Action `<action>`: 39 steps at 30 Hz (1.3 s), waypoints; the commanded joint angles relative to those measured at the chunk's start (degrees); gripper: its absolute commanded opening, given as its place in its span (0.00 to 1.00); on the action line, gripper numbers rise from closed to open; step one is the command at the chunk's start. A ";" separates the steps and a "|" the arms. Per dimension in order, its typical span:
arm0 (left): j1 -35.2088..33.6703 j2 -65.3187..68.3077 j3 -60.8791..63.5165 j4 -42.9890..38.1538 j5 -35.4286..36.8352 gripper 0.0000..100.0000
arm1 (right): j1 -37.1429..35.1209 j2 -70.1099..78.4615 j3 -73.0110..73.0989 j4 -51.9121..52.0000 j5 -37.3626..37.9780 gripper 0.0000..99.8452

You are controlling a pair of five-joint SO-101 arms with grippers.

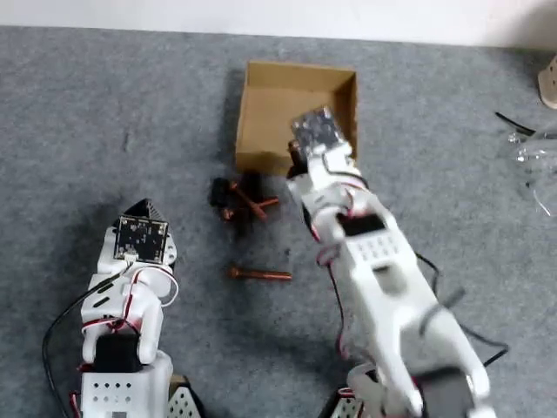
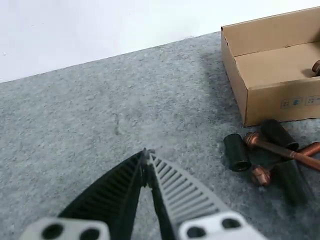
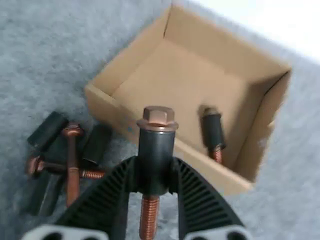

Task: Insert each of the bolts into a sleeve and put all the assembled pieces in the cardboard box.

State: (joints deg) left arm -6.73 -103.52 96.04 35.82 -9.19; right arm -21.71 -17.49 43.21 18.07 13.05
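My right gripper (image 3: 155,169) is shut on a black sleeve (image 3: 155,152) with a copper bolt through it, the hex head on top and the thread below. It hangs just outside the front wall of the cardboard box (image 3: 137,82) (image 1: 261,157). One assembled piece (image 3: 212,132) lies inside the box. Beside the box sits a pile of black sleeves (image 3: 46,131) (image 2: 237,152) and loose bolts (image 3: 71,160) (image 2: 272,146) (image 1: 242,200). A single bolt (image 1: 259,274) lies apart on the carpet. My left gripper (image 2: 146,156) (image 1: 144,207) is shut and holds nothing, low over the carpet to the left of the pile.
Grey carpet covers the table. Clear plastic and thin wires (image 1: 533,144) lie at the far right edge, with a pale object (image 1: 548,83) above them. A white strip runs along the back.
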 commanded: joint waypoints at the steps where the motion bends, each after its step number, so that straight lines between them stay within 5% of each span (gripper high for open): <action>1: -0.75 -0.22 1.19 -1.49 0.09 0.01 | 2.59 8.13 -9.45 -2.68 -2.46 0.00; 19: -0.66 -0.22 1.19 -1.49 0.18 0.01 | 5.32 29.58 -21.85 -11.38 -7.12 0.00; 35: -0.75 -0.22 1.19 -1.49 0.09 0.01 | 6.73 31.52 -21.67 -12.18 -7.30 0.00; 39: -0.75 -0.22 1.19 -1.49 0.09 0.01 | 6.73 31.52 -21.58 -12.09 -7.38 0.09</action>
State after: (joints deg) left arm -6.73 -103.52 96.04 35.82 -9.19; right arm -16.53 14.24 22.99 6.64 6.20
